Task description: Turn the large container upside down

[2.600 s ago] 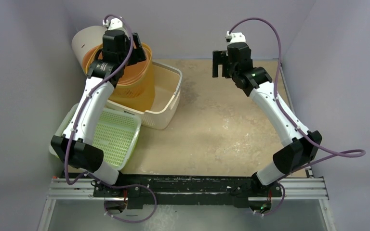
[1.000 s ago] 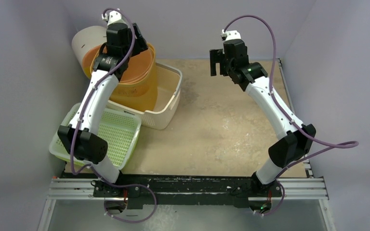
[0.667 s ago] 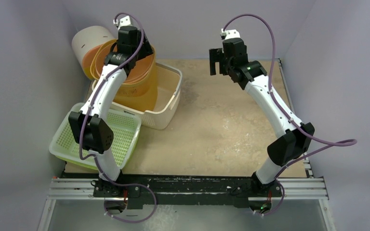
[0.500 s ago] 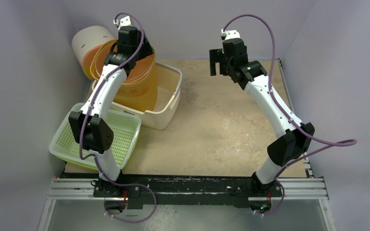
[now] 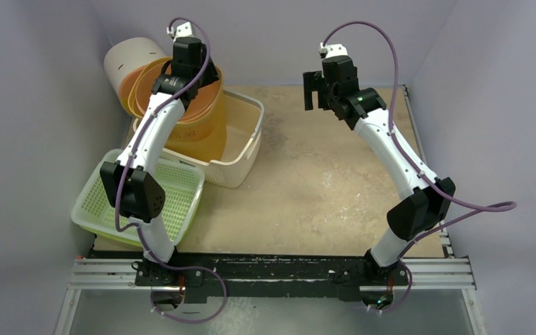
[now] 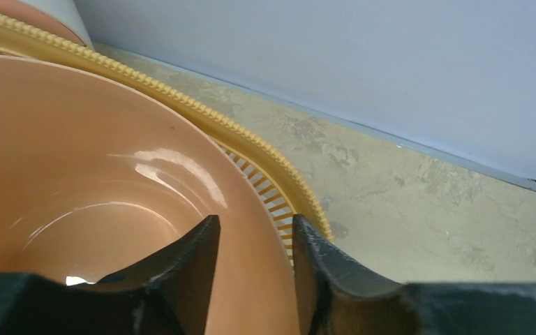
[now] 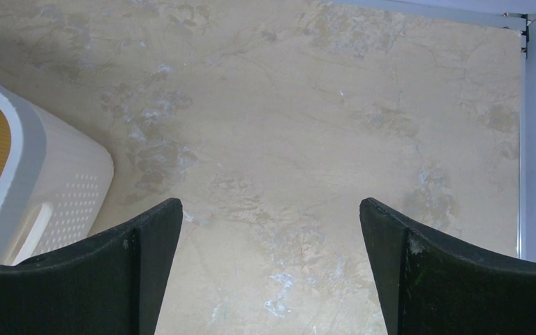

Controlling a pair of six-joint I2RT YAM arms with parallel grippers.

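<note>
A cream rectangular bin (image 5: 243, 162) stands at the back left of the table. A yellow slotted basket (image 5: 206, 129) sits in it, with an orange bowl (image 5: 155, 82) nested inside. My left gripper (image 5: 194, 71) is at their far rim. In the left wrist view my left gripper (image 6: 255, 225) is closing on the wall of the orange bowl (image 6: 98, 174), one finger inside it and the other between it and the yellow basket's beaded rim (image 6: 202, 112). My right gripper (image 5: 313, 91) is open and empty above bare table (image 7: 271, 206); the bin's corner (image 7: 35, 188) shows at its left.
A white cylinder (image 5: 129, 59) lies behind the bin in the back left corner. A green perforated basket (image 5: 178, 199) sits at the front left, touching the bin. Grey walls close in on three sides.
My left gripper moved right along the far rim of the orange bowl and the arm's elbow swung up. The right arm shifted slightly left. It has been still for the last half second.
</note>
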